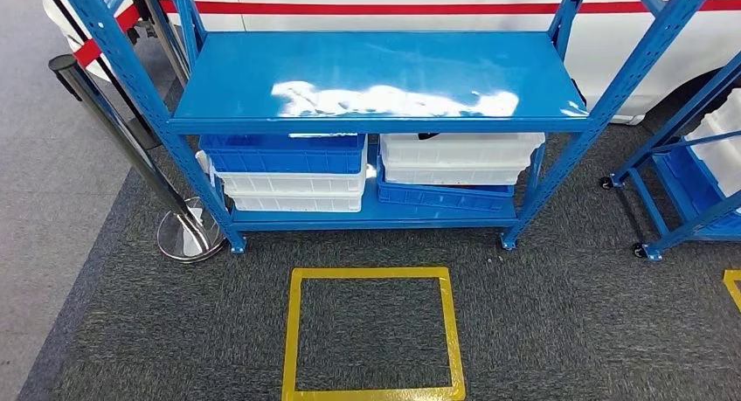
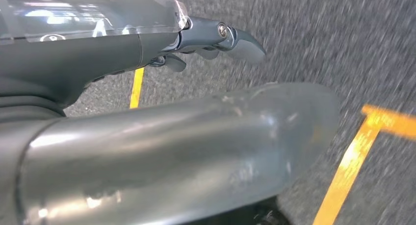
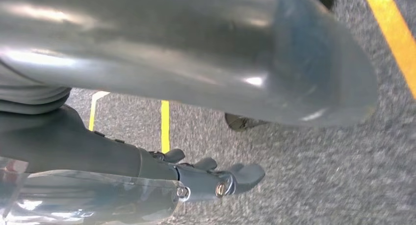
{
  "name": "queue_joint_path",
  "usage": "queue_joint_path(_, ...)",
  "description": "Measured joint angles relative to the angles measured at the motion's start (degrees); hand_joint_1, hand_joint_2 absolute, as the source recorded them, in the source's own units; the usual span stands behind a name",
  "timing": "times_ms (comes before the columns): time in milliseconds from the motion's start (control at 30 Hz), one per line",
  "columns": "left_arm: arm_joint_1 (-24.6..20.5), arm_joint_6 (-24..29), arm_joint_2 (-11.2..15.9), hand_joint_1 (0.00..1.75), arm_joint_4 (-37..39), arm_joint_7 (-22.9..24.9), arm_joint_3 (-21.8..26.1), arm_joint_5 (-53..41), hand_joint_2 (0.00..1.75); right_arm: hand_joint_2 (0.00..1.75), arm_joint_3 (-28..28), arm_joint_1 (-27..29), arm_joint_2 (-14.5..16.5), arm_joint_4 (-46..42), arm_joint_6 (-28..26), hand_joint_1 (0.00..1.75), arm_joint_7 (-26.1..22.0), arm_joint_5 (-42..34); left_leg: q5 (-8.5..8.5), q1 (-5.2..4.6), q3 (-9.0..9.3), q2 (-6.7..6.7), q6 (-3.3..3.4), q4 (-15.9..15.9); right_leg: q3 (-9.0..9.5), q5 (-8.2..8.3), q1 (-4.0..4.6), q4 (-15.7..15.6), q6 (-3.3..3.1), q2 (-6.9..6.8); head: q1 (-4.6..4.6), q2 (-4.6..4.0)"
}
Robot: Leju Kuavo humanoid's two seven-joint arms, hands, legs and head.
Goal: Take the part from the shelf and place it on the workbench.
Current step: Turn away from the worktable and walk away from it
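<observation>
No readable text, label, brand or number is showing anywhere. The blue shelf (image 1: 376, 78), the crates (image 1: 288, 169) sitting beneath its top board and the yellow tape square (image 1: 373, 334) lying on the carpet in front of it are all showing plain, unlettered surfaces.

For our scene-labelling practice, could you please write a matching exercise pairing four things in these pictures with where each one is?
Things:
1. top shelf board
2. yellow taped square
3. stanchion base
4. blue crate

Places:
A. on the carpet in front of the rack
B. beside the rack's left leg
C. bare, with glare on it
D. stacked on white trays, lower left

Pairs: 1-C, 2-A, 3-B, 4-D
</observation>
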Motion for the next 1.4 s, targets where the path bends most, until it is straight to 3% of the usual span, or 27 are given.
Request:
queue_joint_path(33,0.0,0.0,0.0,0.00,0.0,0.0,0.0,0.0,0.00,0.00,0.0,0.0,0.0,0.0,0.0,0.00,0.0,0.0,-0.34,0.07,0.80,0.01,0.26,-0.5,-2.53,-0.32,-0.03,3.4,0.07,-0.02,0.03,0.00)
queue_joint_path(100,0.0,0.0,0.0,0.00,0.0,0.0,0.0,0.0,0.00,0.00,0.0,0.1,0.0,0.0,0.0,0.00,0.0,0.0,-1.34,0.06,2.39,-0.07,0.56,-1.0,-7.78,-3.04,0.00,8.7,0.17,-0.02,0.09,0.00)
queue_joint_path(167,0.0,0.0,0.0,0.00,0.0,0.0,0.0,-0.1,0.00,0.00,0.0,0.2,0.0,0.0,0.0,0.00,0.0,0.1,-2.67,0.04,4.17,-0.22,0.50,-1.1,-11.12,-4.74,-0.01,9.4,0.33,-0.02,0.17,-0.01)
queue_joint_path(200,0.1,0.0,0.0,0.00,0.0,0.0,0.0,-0.1,0.00,0.00,0.0,0.3,0.0,0.0,0.0,0.00,0.0,0.1,-3.43,0.04,5.19,-0.27,0.38,-1.1,-11.66,-3.79,0.00,7.6,0.37,-0.02,0.21,-0.01)
queue_joint_path(233,0.1,0.0,0.0,0.00,0.0,0.0,0.0,-0.1,0.00,0.00,0.0,0.4,0.0,0.0,0.0,0.00,0.0,0.1,-4.18,0.03,6.15,-0.28,0.23,-1.1,-11.58,-1.43,0.04,4.8,0.26,-0.05,0.26,-0.01)
queue_joint_path(300,0.1,0.0,0.0,0.00,0.1,0.0,0.0,-0.1,0.00,0.00,0.0,0.6,0.0,0.0,0.0,0.00,0.0,0.1,-5.68,-0.05,7.73,-0.28,-0.20,-1.1,-11.01,5.06,0.34,-1.4,-0.44,-0.20,0.31,-0.01)
queue_joint_path(333,0.0,0.0,-0.1,0.00,0.1,0.0,0.0,-0.1,0.00,0.00,0.0,0.6,0.0,0.0,0.0,0.00,0.0,0.1,-6.36,-0.12,8.24,-0.29,-0.53,-1.2,-10.78,6.99,0.55,-3.1,-0.87,-0.25,0.32,0.00)
queue_joint_path(367,-0.1,0.0,-0.1,0.00,0.1,0.0,0.0,-0.1,0.00,0.00,0.0,0.7,0.0,0.0,0.0,0.00,0.0,0.1,-6.80,-0.20,8.97,-0.30,-0.90,-1.4,-10.64,7.94,0.73,-4.0,-1.28,-0.26,0.33,-0.01)
queue_joint_path(467,-0.3,0.0,-0.1,0.00,0.2,0.0,0.1,-0.1,0.00,0.00,0.0,0.7,0.0,0.0,0.0,0.00,0.0,0.1,-6.07,-0.38,9.71,-0.23,-2.02,0.3,-8.79,7.10,0.54,-4.9,-2.37,-0.06,0.33,-0.01)
queue_joint_path(533,-0.4,0.0,0.0,0.00,0.2,0.0,0.1,-0.1,0.00,0.00,0.0,0.7,0.1,0.0,0.1,0.00,0.0,0.1,-5.83,-0.26,6.73,-0.11,-2.49,5.8,-6.90,6.28,0.32,-5.5,-3.03,-0.07,0.13,-0.01)
queue_joint_path(567,-0.5,0.0,0.0,0.00,0.2,0.0,0.1,-0.1,0.00,0.00,0.0,0.6,0.1,0.0,0.1,0.00,0.0,0.1,-6.76,-0.14,4.32,-0.06,-2.64,9.3,-6.10,5.70,0.32,-5.7,-3.27,-0.11,0.01,-0.01)
queue_joint_path(633,-0.4,0.0,0.0,0.00,0.2,0.1,0.1,-0.2,0.00,0.00,0.0,0.5,0.1,0.0,0.1,0.00,0.0,0.2,-10.64,-0.06,-0.36,-0.03,-2.88,14.2,-4.67,4.53,0.36,-5.7,-3.43,-0.01,-0.08,-0.01)
queue_joint_path(700,-0.2,0.0,0.0,0.00,0.2,0.3,0.1,-0.3,0.00,0.00,0.0,0.5,0.1,0.0,0.1,0.00,0.0,0.2,-13.50,-0.06,-2.79,-0.03,-2.93,13.9,-2.95,3.24,0.41,-5.7,-3.37,0.19,-0.10,0.00)
queue_joint_path(733,-0.1,0.1,0.0,0.00,0.2,0.4,0.1,-0.4,0.00,0.00,0.0,0.6,0.1,0.0,0.2,0.00,0.0,0.3,-12.64,-0.07,-3.16,-0.03,-2.76,11.7,-2.01,2.55,0.46,-5.7,-3.30,0.26,-0.11,0.00)
queue_joint_path(767,0.0,0.2,0.0,0.00,0.2,0.6,0.1,-0.5,0.00,0.00,0.0,0.6,0.1,0.0,0.2,0.00,0.0,0.4,-9.81,-0.14,-3.21,-0.03,-2.45,8.7,-1.14,1.83,0.52,-5.7,-3.21,0.30,-0.12,0.00)
queue_joint_path(833,0.1,0.4,0.0,0.00,0.2,0.9,0.1,-0.8,0.00,0.00,-0.1,0.5,0.3,0.0,0.2,0.00,0.0,0.6,-2.15,-0.41,-3.22,-0.09,-1.67,3.7,0.02,0.52,0.71,-5.4,-2.79,0.44,0.06,-0.01)
queue_joint_path(867,0.1,0.5,0.0,0.00,0.2,1.0,0.1,-0.9,0.00,0.00,-0.1,0.5,0.3,0.0,0.2,0.00,0.1,0.7,0.44,-0.55,-3.19,-0.11,-1.33,2.5,0.23,0.01,0.73,-5.4,-2.44,0.53,0.15,-0.01)
queue_joint_path(900,0.1,0.6,0.1,0.00,0.2,1.1,0.1,-1.0,0.00,0.00,-0.1,0.4,0.4,0.1,0.2,0.00,0.1,0.8,1.51,-0.70,-3.18,-0.13,-1.03,2.4,0.35,-0.38,0.74,-5.4,-2.05,0.61,0.24,-0.01)
queue_joint_path(967,-0.1,0.6,0.1,0.00,0.2,1.1,0.1,-1.1,0.00,0.00,-0.1,0.2,0.3,0.0,0.2,0.00,0.1,0.9,1.49,-0.57,-2.62,-0.14,-0.48,1.8,0.75,-0.95,0.74,-5.9,-1.31,0.59,0.21,-0.01)
queue_joint_path(1033,-0.2,0.7,0.1,0.00,0.2,1.0,0.1,-1.1,0.00,0.00,-0.1,0.0,0.3,0.0,0.2,0.00,0.1,1.0,1.32,-0.23,-1.72,-0.13,0.13,0.6,0.07,-2.31,0.72,-4.0,-0.81,0.36,0.33,0.00)
queue_joint_path(1133,-0.2,0.6,0.1,0.00,0.2,0.9,0.1,-1.2,0.00,0.00,-0.1,0.0,0.3,0.0,0.2,0.00,0.1,1.1,0.49,-0.21,-0.65,-0.04,0.76,-0.1,-6.57,-6.01,0.37,6.6,-0.21,0.13,0.47,-0.01)
queue_joint_path(1167,-0.2,0.5,0.1,0.00,0.2,0.9,0.1,-1.2,0.00,0.00,-0.1,0.0,0.3,0.0,0.2,0.00,0.1,1.2,0.15,-0.25,-0.28,-0.05,0.81,0.0,-8.74,-6.14,0.27,9.3,-0.06,0.09,0.48,-0.01)
queue_joint_path(1200,-0.1,0.4,0.1,0.00,0.2,0.9,0.1,-1.3,0.00,0.00,-0.1,0.1,0.3,0.0,0.3,0.00,0.1,1.2,-0.18,-0.28,0.21,-0.09,0.78,0.0,-9.92,-5.01,0.20,9.9,0.01,0.07,0.49,0.00)
queue_joint_path(1233,-0.1,0.4,0.1,0.00,0.2,0.9,0.1,-1.4,0.00,0.00,-0.1,0.2,0.3,0.0,0.3,0.00,0.1,1.3,-0.51,-0.29,0.81,-0.13,0.72,0.0,-10.01,-2.80,0.18,8.3,-0.02,0.05,0.49,-0.01)
queue_joint_path(1300,0.0,0.4,0.1,0.00,0.2,1.0,0.1,-1.6,0.00,0.00,-0.1,0.3,0.3,0.0,0.3,0.00,0.1,1.5,-1.22,-0.30,1.92,-0.18,0.45,0.0,-8.06,2.67,0.26,1.4,-0.46,0.03,0.51,-0.01)
queue_joint_path(1333,0.0,0.5,0.1,0.00,0.2,1.0,0.1,-1.7,0.00,0.00,-0.1,0.3,0.3,0.0,0.3,0.00,0.2,1.6,-1.57,-0.40,2.23,-0.21,0.20,0.0,-7.06,4.35,0.40,-1.9,-0.79,0.03,0.49,-0.01)
queue_joint_path(1400,-0.2,0.8,0.1,0.00,0.3,1.1,0.1,-1.9,0.00,0.00,-0.3,0.2,0.3,0.0,0.3,0.00,0.2,1.8,-1.91,-0.54,2.33,-0.21,-0.36,0.1,-6.31,5.09,0.70,-4.7,-1.35,0.08,0.36,0.00)
